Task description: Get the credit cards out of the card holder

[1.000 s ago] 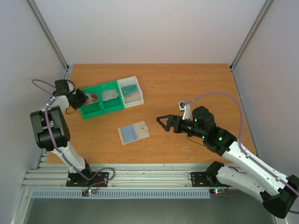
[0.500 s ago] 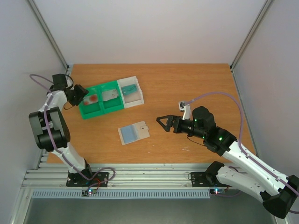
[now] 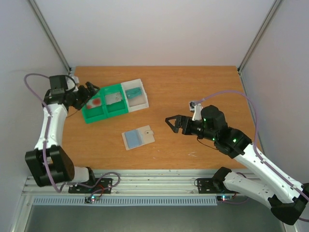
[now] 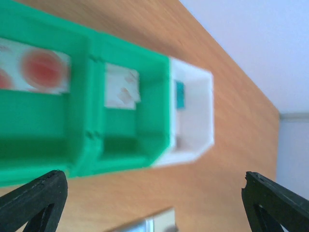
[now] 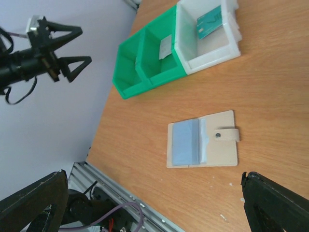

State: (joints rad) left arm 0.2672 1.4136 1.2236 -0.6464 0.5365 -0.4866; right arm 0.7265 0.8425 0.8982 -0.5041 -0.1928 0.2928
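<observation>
Left gripper jaws wide, empty, above far-left end of tray. Right gripper spread, empty, right of card holder, well apart. Three credit cards lie in tray. Holder lies open mid-table, just near of tray. Cannot tell if slots hold another card. Risk: one-armed pull drags unpinned holder instead of freeing card.

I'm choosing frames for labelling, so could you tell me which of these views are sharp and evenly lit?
Left wrist view: blurred throughout, the green-and-white tray and its cards smeared. Right wrist view: sharp, the card holder crisp, no glare. Top external view: in focus, even soft light on the table, only faint shadows.
</observation>
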